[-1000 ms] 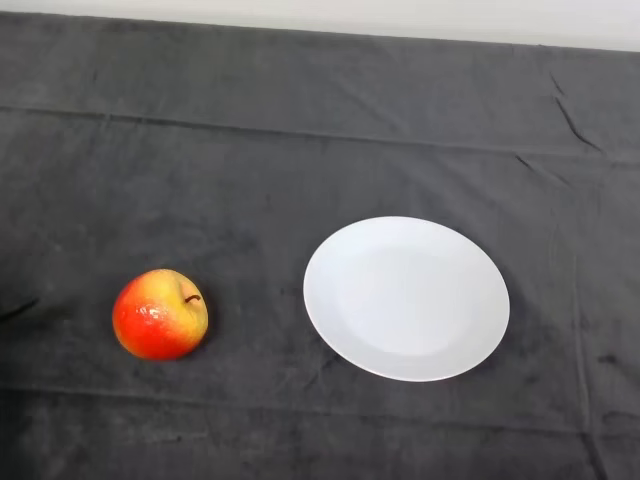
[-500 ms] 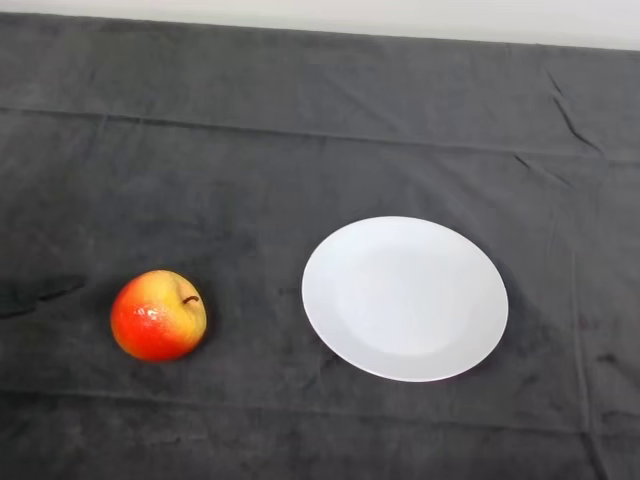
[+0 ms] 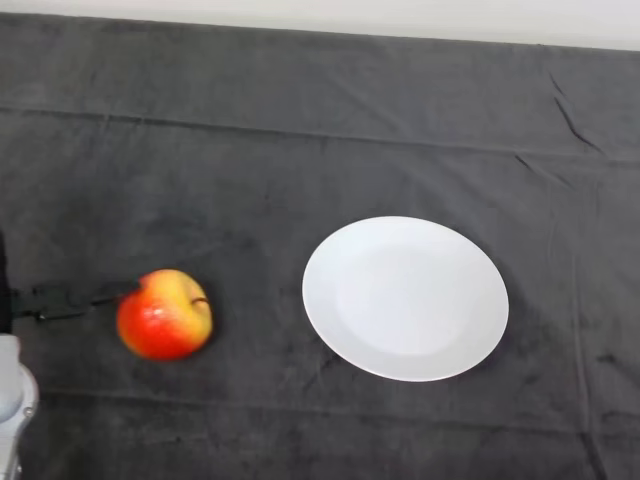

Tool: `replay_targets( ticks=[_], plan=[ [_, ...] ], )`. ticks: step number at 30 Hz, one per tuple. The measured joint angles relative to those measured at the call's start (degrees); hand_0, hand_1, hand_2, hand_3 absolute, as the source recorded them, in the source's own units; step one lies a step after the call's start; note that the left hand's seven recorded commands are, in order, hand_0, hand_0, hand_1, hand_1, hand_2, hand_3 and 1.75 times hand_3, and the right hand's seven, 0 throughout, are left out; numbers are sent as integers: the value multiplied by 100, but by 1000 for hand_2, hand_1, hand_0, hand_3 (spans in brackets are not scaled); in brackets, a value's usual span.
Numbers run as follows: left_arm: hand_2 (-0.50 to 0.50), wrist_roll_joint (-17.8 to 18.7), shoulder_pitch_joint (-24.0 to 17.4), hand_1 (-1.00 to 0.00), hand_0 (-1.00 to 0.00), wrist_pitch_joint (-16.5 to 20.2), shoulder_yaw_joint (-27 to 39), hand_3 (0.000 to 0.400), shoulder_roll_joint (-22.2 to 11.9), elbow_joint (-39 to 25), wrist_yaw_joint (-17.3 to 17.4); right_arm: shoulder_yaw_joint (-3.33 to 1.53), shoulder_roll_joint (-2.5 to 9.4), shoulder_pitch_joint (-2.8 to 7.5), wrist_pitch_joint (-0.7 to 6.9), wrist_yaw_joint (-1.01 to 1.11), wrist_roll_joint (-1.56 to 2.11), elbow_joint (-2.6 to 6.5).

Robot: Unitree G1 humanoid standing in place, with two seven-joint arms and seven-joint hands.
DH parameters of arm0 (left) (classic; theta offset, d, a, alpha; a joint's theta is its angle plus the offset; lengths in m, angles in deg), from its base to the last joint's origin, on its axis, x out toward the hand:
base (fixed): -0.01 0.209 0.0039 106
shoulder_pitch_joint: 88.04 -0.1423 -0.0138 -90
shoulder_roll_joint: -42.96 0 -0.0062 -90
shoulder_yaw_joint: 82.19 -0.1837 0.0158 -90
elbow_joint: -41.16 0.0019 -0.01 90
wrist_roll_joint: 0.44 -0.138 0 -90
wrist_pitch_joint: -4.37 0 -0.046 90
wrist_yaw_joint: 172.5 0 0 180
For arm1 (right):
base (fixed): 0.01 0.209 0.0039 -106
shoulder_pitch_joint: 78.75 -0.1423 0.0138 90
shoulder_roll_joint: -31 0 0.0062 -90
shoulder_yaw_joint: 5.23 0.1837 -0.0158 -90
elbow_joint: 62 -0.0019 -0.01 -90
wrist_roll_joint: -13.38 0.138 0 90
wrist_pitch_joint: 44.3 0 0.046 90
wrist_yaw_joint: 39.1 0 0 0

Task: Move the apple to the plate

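Note:
A red and yellow apple (image 3: 165, 314) with a short stem lies on the dark cloth at the left. A white empty plate (image 3: 405, 298) lies to its right, a small gap apart. My left hand (image 3: 45, 302) comes in at the left edge. One black finger lies straight and low over the cloth, and its tip reaches the apple's upper left side. The hand is open and holds nothing. Most of the hand is out of view. The silver-grey arm (image 3: 12, 400) shows at the lower left corner.
The dark cloth (image 3: 320, 130) covers the whole table, with creases at the back and right. A pale wall strip (image 3: 400, 15) runs along the far edge.
My left arm and hand have come into view from the left edge and reached the apple. The apple has shifted slightly to the right. The plate has not moved.

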State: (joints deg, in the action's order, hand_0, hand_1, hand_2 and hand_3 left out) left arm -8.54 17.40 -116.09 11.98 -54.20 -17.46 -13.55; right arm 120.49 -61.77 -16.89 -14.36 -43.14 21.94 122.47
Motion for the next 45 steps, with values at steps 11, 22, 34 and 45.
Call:
replay_targets(
  ticks=[11, 22, 34, 45],
  plan=[
    [0, -70, -431, 0, 0, 524, -361, 0, 8, -793, 489, -1, -2, 1, 0, -3, 5, -3],
    [0, -111, -814, 0, 0, 805, -432, 0, -79, -1421, 976, -5, -2, 1, 1, -2, 5, -8],
    [0, -37, -1051, 0, 0, 1028, -466, 0, -496, -2000, 1439, -6, -3, 1, 6, -2, 10, -11],
    [0, 173, -1214, 0, 0, 1149, -204, 0, -624, -2466, 1577, -10, -1, 1, 8, -2, 12, -13]
  ],
)
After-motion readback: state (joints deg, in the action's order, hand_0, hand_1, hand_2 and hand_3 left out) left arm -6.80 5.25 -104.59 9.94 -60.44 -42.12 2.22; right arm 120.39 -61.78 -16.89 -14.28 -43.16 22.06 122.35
